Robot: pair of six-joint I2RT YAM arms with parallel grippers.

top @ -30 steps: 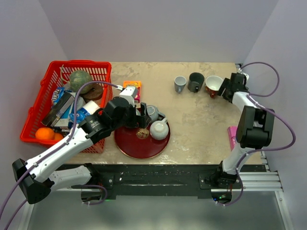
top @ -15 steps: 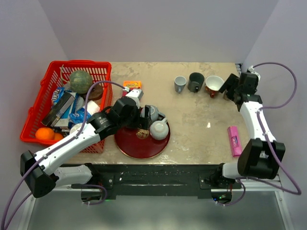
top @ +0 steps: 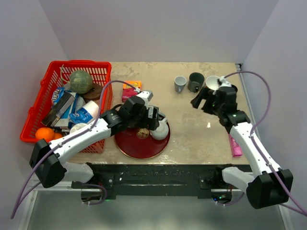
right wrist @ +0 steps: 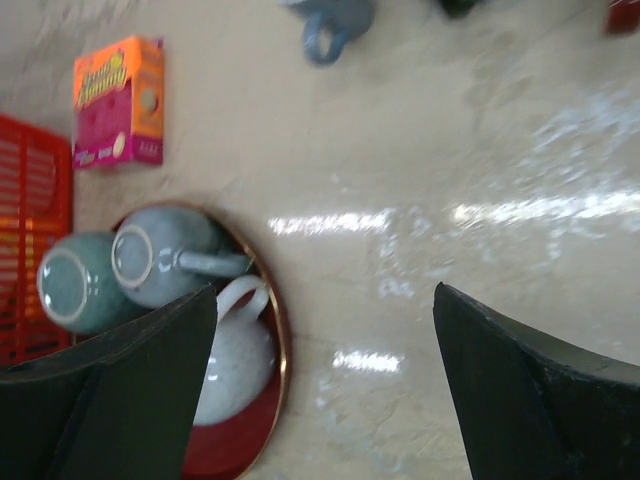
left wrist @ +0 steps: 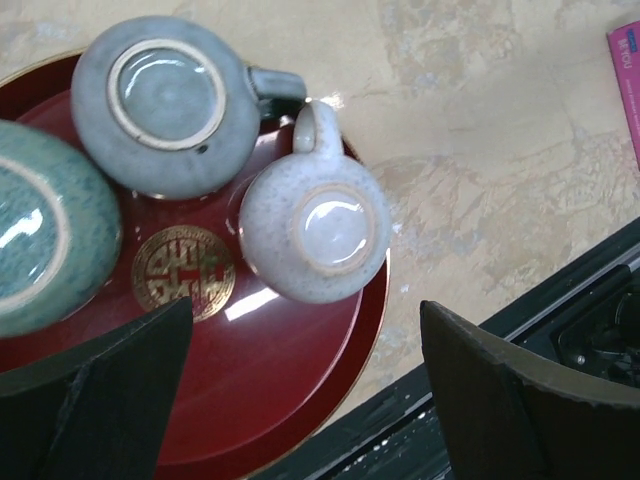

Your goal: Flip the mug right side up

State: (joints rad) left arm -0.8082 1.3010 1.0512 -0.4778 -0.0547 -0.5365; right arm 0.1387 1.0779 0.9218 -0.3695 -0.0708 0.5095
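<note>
Three mugs stand upside down on a red tray: a white speckled mug, a grey-blue mug and a green mug. In the left wrist view the white mug shows its base, handle pointing away, near the tray rim. My left gripper hovers open above the mugs and holds nothing. My right gripper is open and empty over the bare table right of the tray. The right wrist view shows the white mug at the tray edge.
A red basket full of items stands at the left. An orange and pink box lies behind the tray. A small grey mug, a dark mug and a white mug stand at the back. A pink item lies at the right edge.
My right arm swung from the back right corner in toward the table middle. My left gripper moved right, over the mugs on the tray. The mugs have not moved.
</note>
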